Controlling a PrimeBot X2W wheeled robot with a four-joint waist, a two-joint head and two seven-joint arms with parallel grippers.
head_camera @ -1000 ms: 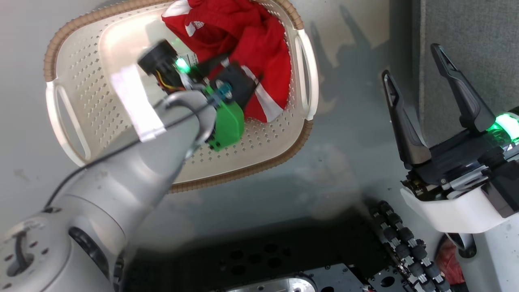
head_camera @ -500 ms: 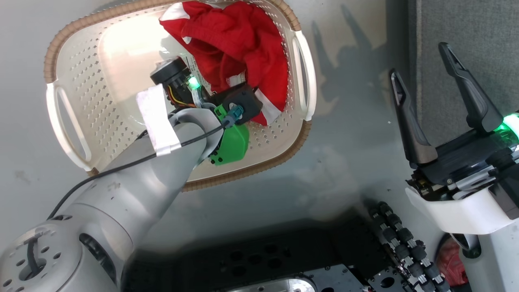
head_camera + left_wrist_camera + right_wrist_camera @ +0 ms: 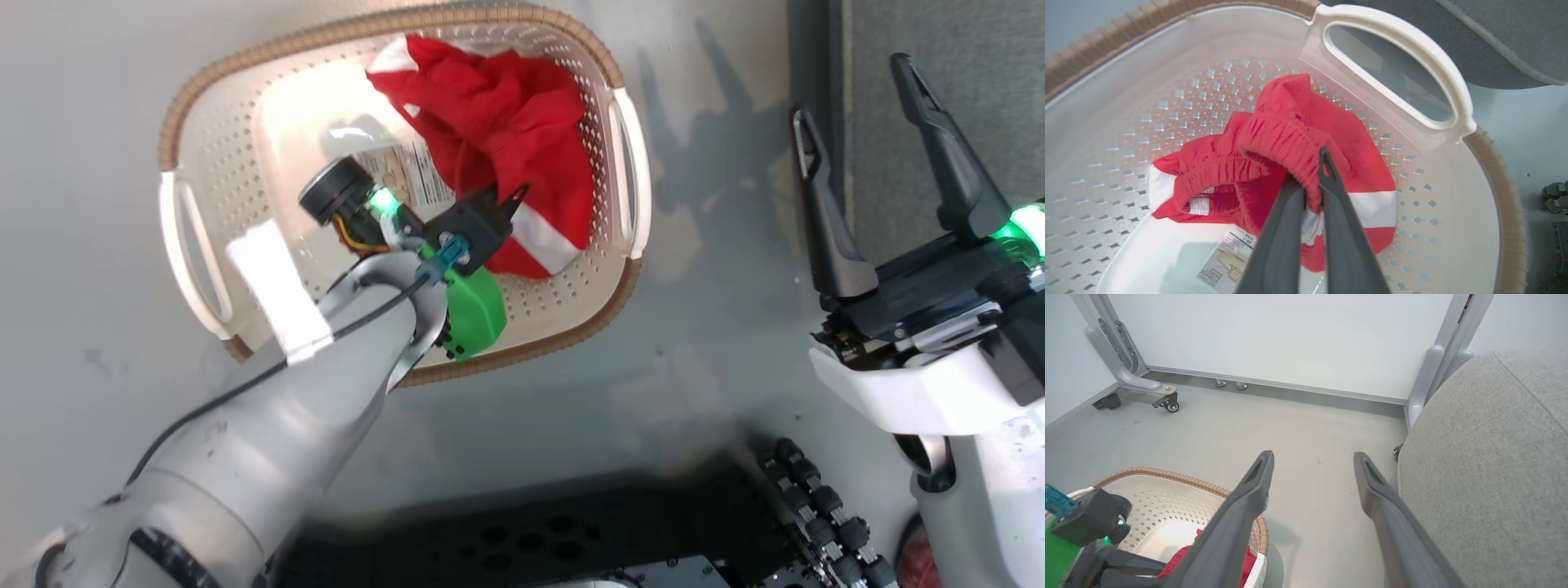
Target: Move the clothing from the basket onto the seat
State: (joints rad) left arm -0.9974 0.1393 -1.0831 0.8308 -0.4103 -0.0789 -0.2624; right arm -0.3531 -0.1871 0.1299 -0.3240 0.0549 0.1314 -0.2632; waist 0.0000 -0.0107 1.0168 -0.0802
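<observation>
The clothing [image 3: 506, 131] is a bunched red garment with white stripes, lying at the right end of the cream basket [image 3: 392, 33]. My left gripper [image 3: 504, 194] reaches into the basket and is shut on the clothing. The left wrist view shows the left gripper [image 3: 1312, 175] pinching the gathered elastic band of the clothing [image 3: 1290, 134], inside the basket [image 3: 1400, 65]. My right gripper [image 3: 849, 88] hangs open and empty beside the grey seat [image 3: 1004, 82]. In the right wrist view the right gripper [image 3: 1313, 454] is above bare floor, with the seat [image 3: 1494, 457] to its right.
A paper label [image 3: 1229, 261] lies on the basket floor under the cloth. The basket stands on grey floor, left of the seat. My black base with its roller wheel [image 3: 816, 498] is below. A metal frame leg with a caster [image 3: 1167, 402] stands by the white wall.
My left gripper has shut on a fold of the red clothing, which is now gathered toward it. The head camera has shifted. The right gripper stays open.
</observation>
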